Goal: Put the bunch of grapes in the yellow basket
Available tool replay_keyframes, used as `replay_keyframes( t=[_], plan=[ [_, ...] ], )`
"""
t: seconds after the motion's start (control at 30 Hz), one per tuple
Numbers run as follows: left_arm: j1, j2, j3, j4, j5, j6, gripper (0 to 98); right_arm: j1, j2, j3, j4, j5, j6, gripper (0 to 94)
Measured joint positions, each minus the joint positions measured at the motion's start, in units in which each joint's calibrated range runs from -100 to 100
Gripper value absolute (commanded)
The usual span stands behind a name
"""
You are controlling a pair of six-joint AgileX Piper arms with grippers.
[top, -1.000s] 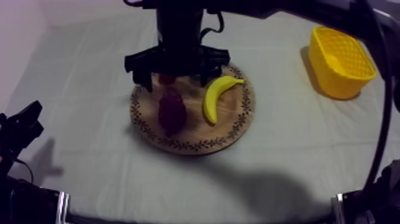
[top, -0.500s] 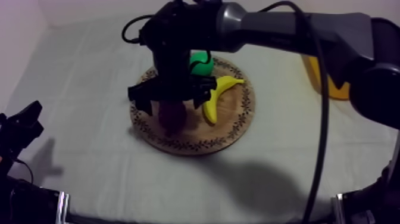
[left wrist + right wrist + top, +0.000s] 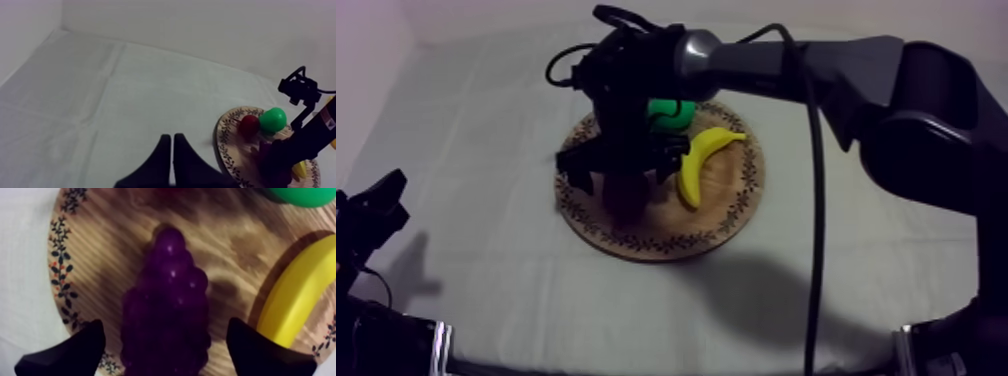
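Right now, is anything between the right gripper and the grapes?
Nothing visible. The right gripper is open, one finger each side of the bunch of grapes on the wooden board; the banana lies outside the fingers.

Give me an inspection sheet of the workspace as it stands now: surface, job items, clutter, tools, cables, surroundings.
surface: grey-white cloth over the table, lightly creased.
job's things: bunch of dark purple toy grapes lying on the round wooden board with the patterned rim.
clutter: yellow toy banana, green toy pear and small red fruit, all on the board.
grippers: right tool open, one finger at each side of the grapes, not closed on them; left tool shut on nothing, over bare cloth away from the board.
cables: black cable looping from the right arm down over the table.
surroundings: plain pale wall behind the table.
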Motion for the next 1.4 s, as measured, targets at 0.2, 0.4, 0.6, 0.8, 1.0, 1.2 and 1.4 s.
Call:
replay_keyframes(
  t=[0.2,0.4,0.6,0.8,1.0,1.2,1.4],
  plan=[
    [0.0,0.0,0.0,0.00,0.0,0.0,0.1,0.2,1.2,-1.6,-0.8,0.7,0.8,37.9],
    [0.0,0.0,0.0,0.00,0.0,0.0,0.1,0.4,0.4,-1.6,-0.6,1.8,0.9,31.8],
    [0.0,0.0,0.0,0.00,0.0,0.0,0.1,0.2,-5.2,0.7,0.8,4.1,1.2,33.0],
    [0.0,0.0,0.0,0.00,0.0,0.0,0.1,-0.4,-14.1,4.6,2.8,7.9,3.2,33.6],
    [0.0,0.0,0.0,0.00,0.0,0.0,0.1,1.9,-26.0,11.1,6.0,8.8,4.8,33.3],
    [0.0,0.0,0.0,0.00,0.0,0.0,0.1,7.9,-38.5,15.6,6.8,8.5,7.8,33.7],
    [0.0,0.0,0.0,0.00,0.0,0.0,0.1,15.3,-49.1,19.5,7.6,5.7,12.5,34.2]
  ],
)
